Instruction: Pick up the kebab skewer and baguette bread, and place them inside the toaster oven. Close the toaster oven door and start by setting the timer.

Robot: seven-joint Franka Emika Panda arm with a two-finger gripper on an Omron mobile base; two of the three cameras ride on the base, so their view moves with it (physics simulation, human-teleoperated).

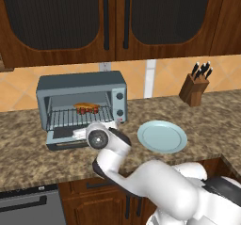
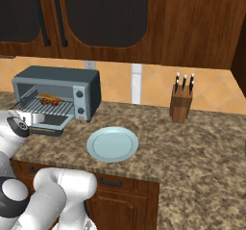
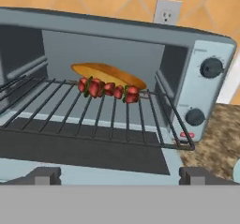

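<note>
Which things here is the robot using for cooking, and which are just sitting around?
For the job:
- grey-blue boxy toaster oven
- its drop-down door, open
- red-chunked kebab skewer on the rack
- golden-orange baguette bread behind it

Just lying about:
- pale blue round plate
- wooden knife block

toaster oven door (image 1: 63, 138) partly hidden behind the arm, toaster oven (image 3: 140, 54) cut off at left edge
</note>
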